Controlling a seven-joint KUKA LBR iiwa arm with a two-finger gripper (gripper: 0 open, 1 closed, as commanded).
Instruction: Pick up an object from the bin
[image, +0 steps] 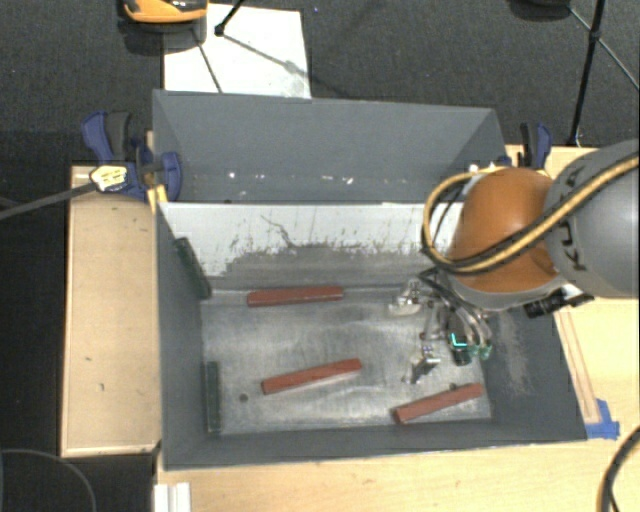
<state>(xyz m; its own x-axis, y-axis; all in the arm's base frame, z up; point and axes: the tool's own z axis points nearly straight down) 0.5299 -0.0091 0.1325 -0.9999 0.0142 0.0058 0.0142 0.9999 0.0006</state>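
**Hanging low at the right end of the bin**

So the pincer (424, 368) sits down near the floor in the right part of the bin (330, 150). Above it is the arm's round orange cover (500, 235), with cables (430, 220) looped around it. Honestly can't tell if the pincer is apart or together, there's too much metal and wiring bunched up there.

Closest thing is a red-brown stick (440, 403) lying flat just in front of the pincer, near the front-right corner and angled a bit. Can't say whether they touch.

Count-wise, that's one of three red-brown sticks. The second stick (311, 377) is mid-floor, left of the pincer and well apart from it. The third stick (295, 296) lies along the foot of the back wall.

Then there are two dark green bars, both on the left side. One green bar (192, 268) leans in the back-left corner, and the other green bar (211, 396) lies along the left wall near the front.

Five loose things total, all apart from each other.
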